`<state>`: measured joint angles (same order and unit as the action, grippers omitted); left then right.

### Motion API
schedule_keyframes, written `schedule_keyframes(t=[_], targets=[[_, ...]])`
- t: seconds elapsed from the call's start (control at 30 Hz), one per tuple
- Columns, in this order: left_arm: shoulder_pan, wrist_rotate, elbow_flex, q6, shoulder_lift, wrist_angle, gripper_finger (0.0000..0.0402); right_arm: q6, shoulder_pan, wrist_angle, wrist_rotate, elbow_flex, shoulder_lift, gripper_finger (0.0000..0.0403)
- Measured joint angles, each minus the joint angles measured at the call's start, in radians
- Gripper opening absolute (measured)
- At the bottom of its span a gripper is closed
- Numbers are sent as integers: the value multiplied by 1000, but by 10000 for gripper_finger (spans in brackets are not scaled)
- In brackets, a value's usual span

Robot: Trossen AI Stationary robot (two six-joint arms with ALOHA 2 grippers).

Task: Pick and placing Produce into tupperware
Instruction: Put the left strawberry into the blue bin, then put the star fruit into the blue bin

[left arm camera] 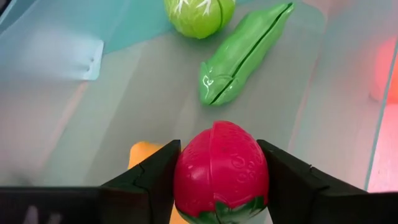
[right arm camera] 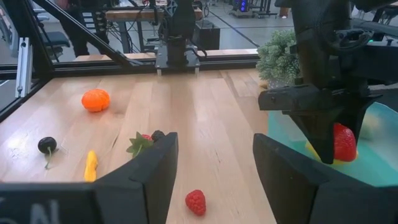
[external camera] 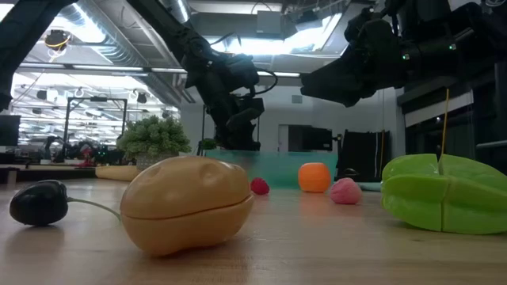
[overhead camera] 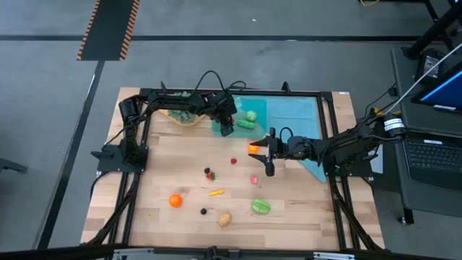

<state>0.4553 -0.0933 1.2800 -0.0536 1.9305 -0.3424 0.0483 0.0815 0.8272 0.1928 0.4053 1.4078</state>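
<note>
- The left gripper is clamped on a red strawberry and hangs low over the tupperware, which sits on the tabletop's far side, partly on a teal cloth.
- To do this step well, I would lower until the strawberry nearly touches the floor of the tupperware, then part the fingers slowly; the fruit is rounded and will likely roll.
- Aim for bare floor, away from the green pod and the round green fruit already inside; something yellow lies just under the gripper.
- The right gripper waits near the tupperware's near edge, fingers apart and empty; an orange fruit lies beside it.
- More produce remains on the wooden tabletop: an orange, a potato, a split green fruit, a raspberry, a dark cherry.
- A bushy plant stands at the far side.
- Behind lies a workshop with ceiling ducts and monitors.
</note>
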Motion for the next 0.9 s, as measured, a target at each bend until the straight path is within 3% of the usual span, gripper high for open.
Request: schedule_keyframes(t=[0.3, 0.53, 0.77, 0.9], targets=[[0, 0, 0, 18, 0, -19, 254, 0, 0, 0, 0, 0, 0, 211], [-7, 0, 0, -9, -35, -24, 262, -1, 0, -1, 0, 0, 0, 211], [-54, 1, -5, -64, -199, -43, 260, 0, 0, -1, 0, 0, 0, 211], [-111, 58, -42, -89, -336, -39, 263, 0, 0, -1, 0, 0, 0, 211]])
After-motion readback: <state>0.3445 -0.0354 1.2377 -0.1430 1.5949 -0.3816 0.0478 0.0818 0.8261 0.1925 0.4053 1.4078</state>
